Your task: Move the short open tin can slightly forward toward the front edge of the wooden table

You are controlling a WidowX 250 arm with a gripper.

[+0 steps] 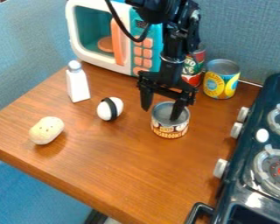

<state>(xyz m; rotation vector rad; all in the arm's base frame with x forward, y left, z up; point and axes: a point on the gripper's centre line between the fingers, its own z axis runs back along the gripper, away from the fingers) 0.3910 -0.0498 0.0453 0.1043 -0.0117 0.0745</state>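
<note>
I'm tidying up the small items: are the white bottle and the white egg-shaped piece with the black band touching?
Apart. The camera view shows a strip of brown tabletop between the white bottle and the egg-shaped piece.

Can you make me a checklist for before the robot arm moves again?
1. Gripper open: ok, its fingers are apart.
2. Short can standing up: ok.
3. Can between the two fingers: not ok. One finger is over or in its open top, the other off to the side.
4. Finger not touching the can: cannot tell.
5. White bottle standing up: ok.
6. White toy with a black band apart from the gripper: ok.
</note>
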